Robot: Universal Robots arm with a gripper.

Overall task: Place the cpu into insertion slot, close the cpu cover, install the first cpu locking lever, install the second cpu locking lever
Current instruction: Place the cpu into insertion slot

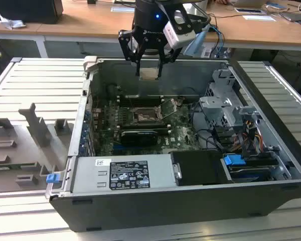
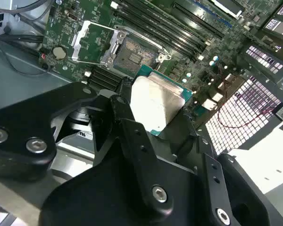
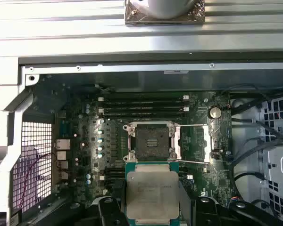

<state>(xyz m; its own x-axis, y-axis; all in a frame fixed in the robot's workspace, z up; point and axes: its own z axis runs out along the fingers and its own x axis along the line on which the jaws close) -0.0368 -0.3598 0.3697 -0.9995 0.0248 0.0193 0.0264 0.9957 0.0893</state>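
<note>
Fingers (image 2: 126,109) of the gripper (image 1: 150,72) press in on two sides of the cpu (image 1: 149,75), so the gripper is pinching the chip and is still spread wide. It holds the chip by its edges, and I think that keeps the flat top and the underside free from touch. In both wrist views the cpu (image 3: 152,190) sits flat between the black fingers, with its dull grey top facing the cameras. The chip hangs in the air above the open computer case (image 1: 190,206), well apart from the green board (image 3: 85,122) down inside. It is not in its place yet. The insertion slot (image 3: 148,140) is a dark square on the board, and nothing sits in it. The cpu cover (image 3: 193,141) is flipped open to one side of the slot, so the way in is free. A thin wire lever (image 3: 194,162) by the cover looks undone too, which fits, since I think the cover can only lift when the levers let go. The chip's edges run the same way as the slot's edges, and I think it is kept level and square because it fits only one way. Long dark memory slots (image 3: 144,106) lie just beside the slot. The case lies on its side on a grey slatted table (image 1: 30,80) with its lid off, so the arm can reach in from above.
</note>
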